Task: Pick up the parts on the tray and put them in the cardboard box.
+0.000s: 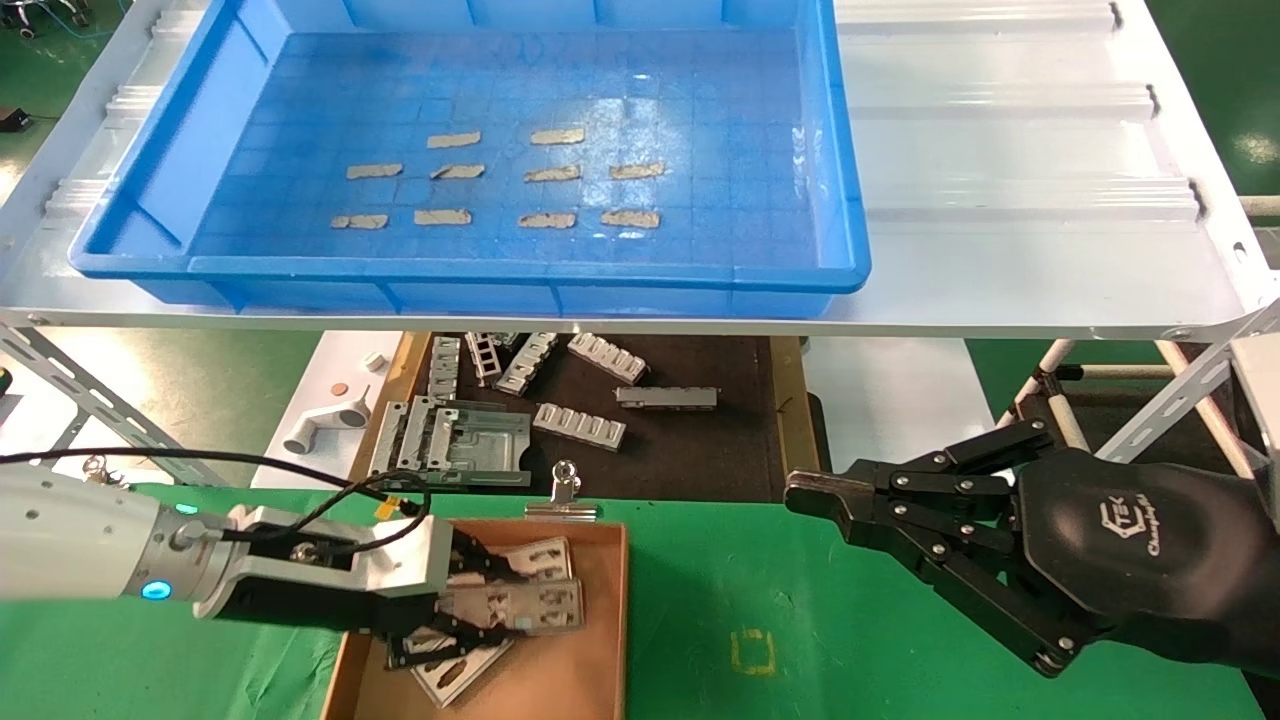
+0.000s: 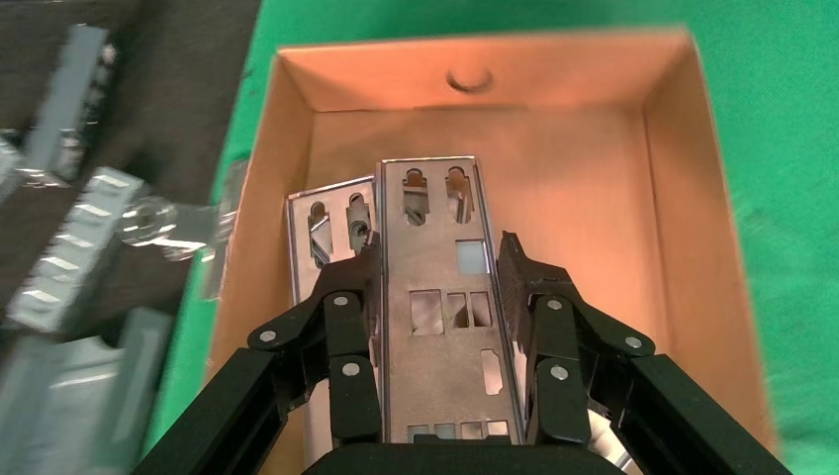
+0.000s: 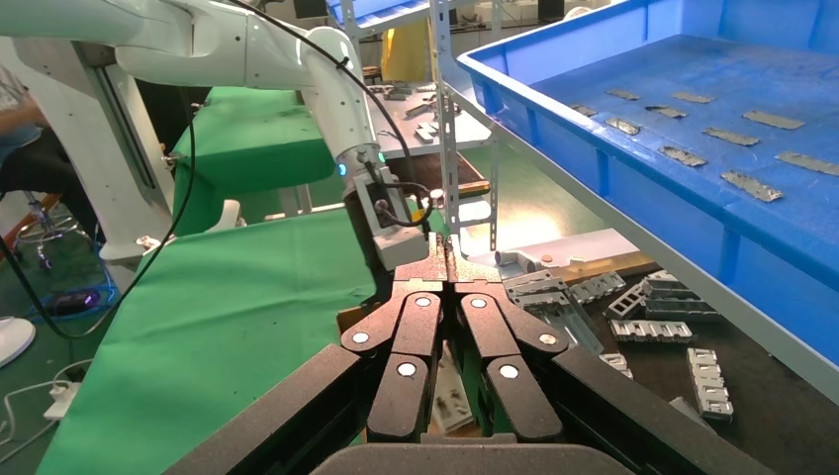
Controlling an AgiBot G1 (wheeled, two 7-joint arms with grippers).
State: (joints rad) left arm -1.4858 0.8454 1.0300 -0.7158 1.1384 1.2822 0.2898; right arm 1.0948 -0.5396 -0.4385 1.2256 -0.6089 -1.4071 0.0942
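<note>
Head view: left gripper (image 1: 520,605) pinches a thin silver metal plate (image 1: 535,603) over the small brown cardboard box (image 1: 590,680). Lower it flat, then let go. Right gripper (image 1: 800,495), jaws pressed together, waits.

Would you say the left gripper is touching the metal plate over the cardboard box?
Touching: in the left wrist view, the left gripper has both fingers pressed against the plate edges.

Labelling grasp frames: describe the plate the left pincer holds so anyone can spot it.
Start at the cardboard box on the green cloth. Over its floor, the left pincer grips a silver plate by its long edges. Unlike the plate lying beneath, it sits on top, between the black fingers.
</note>
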